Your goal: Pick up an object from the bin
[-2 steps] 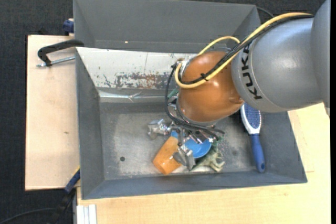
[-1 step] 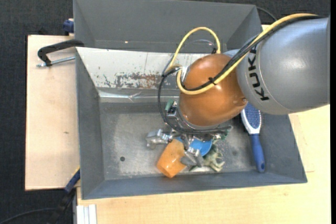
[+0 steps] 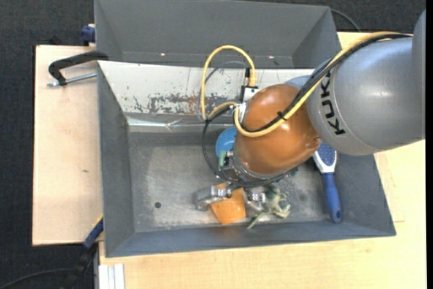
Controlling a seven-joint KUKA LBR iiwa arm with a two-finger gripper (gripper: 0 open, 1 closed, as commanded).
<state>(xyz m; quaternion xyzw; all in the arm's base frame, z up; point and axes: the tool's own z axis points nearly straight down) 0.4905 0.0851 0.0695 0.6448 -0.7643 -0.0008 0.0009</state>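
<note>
The pincer [image 3: 238, 197] is down near the grey metal bin's [image 3: 162, 172] front wall, right by a small straight-sided orange thing [image 3: 229, 212]. I cannot tell if it is apart or together. Nothing looks lifted yet.

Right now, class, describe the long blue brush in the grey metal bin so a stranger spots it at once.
Find the grey metal bin, then the view's right wall. The blue plastic brush lies along it, white bristles at the far end. Unlike the small heap beside it, it is long and straight.
</note>
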